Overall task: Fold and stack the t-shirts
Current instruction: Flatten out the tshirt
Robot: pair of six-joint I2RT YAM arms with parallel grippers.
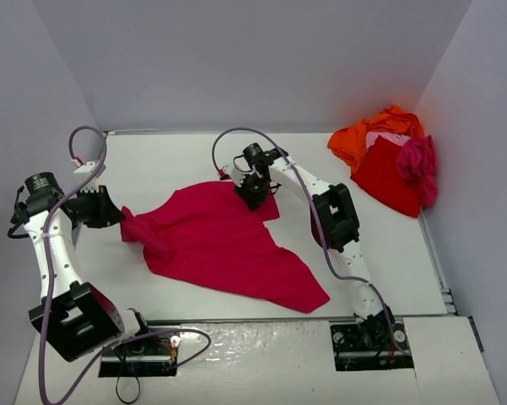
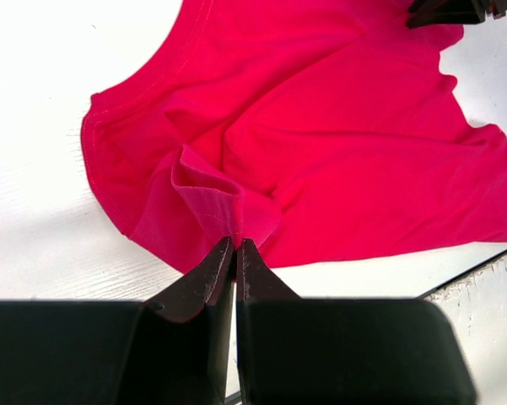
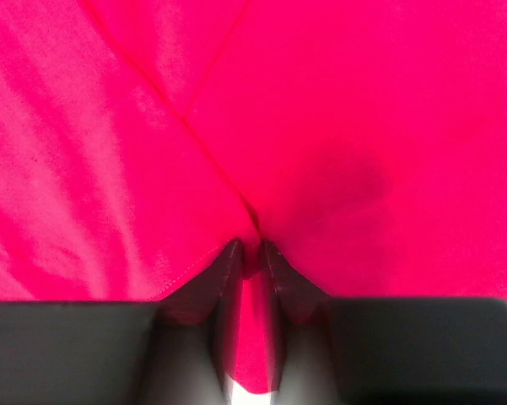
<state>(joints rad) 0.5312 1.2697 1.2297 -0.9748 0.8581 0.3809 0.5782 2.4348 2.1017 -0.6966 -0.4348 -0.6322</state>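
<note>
A crimson pink-red t-shirt [image 1: 223, 245] lies spread and wrinkled in the middle of the table. My left gripper [image 1: 118, 213] is shut on a bunched fold at its left end; in the left wrist view the gripper [image 2: 235, 243] pinches that cloth [image 2: 320, 126]. My right gripper [image 1: 255, 192] is shut on the shirt's far edge; in the right wrist view the gripper [image 3: 251, 251] has cloth [image 3: 320, 126] between its fingers. A pile of orange [image 1: 358, 139], pale pink [image 1: 386, 135], red [image 1: 388, 179] and magenta [image 1: 418, 164] shirts lies at the far right.
White walls close in the table on the left, back and right. The table's front edge [image 1: 261, 322] runs just beyond the arm bases. Bare white table [image 1: 169, 160] lies behind the spread shirt.
</note>
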